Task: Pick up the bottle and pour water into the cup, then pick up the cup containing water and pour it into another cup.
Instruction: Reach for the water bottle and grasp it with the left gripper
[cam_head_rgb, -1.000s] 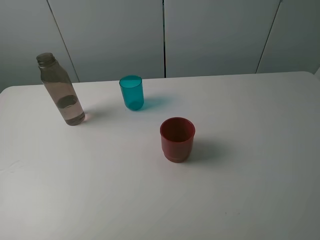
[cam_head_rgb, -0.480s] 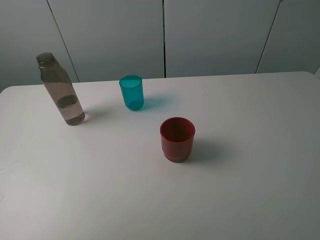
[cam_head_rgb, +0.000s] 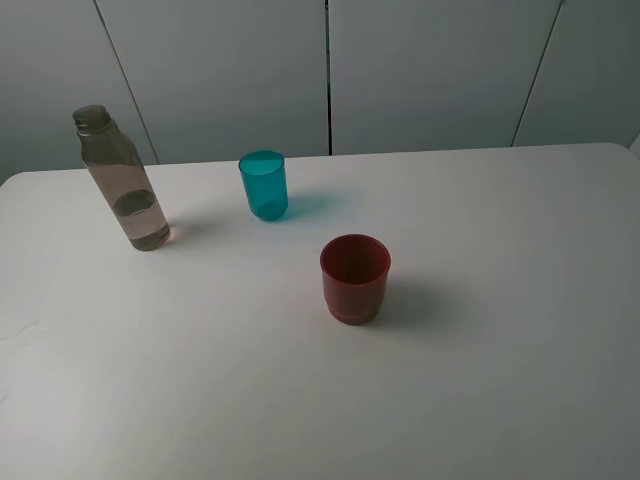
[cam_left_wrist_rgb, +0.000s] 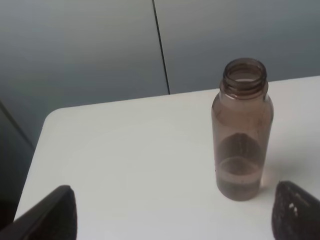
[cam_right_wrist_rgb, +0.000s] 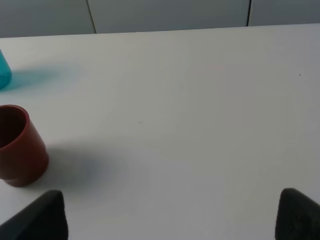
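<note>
Left fingers (cam_left_wrist_rgb: 50, 215) spread wide, empty, only tips showing; bottle (cam_left_wrist_rgb: 242, 131) upright ahead on desk (cam_head_rgb: 500, 300). Right fingers (cam_right_wrist_rgb: 42, 217) equally wide; teal cup (cam_head_rgb: 264, 186), red cup (cam_head_rgb: 354, 278) both clipped in wrist view.

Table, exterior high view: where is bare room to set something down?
Bare: the whole right side of the table past the red cup, and the near strip in front of bottle and red cup. Most crowded: back left, around bottle and teal cup.
</note>
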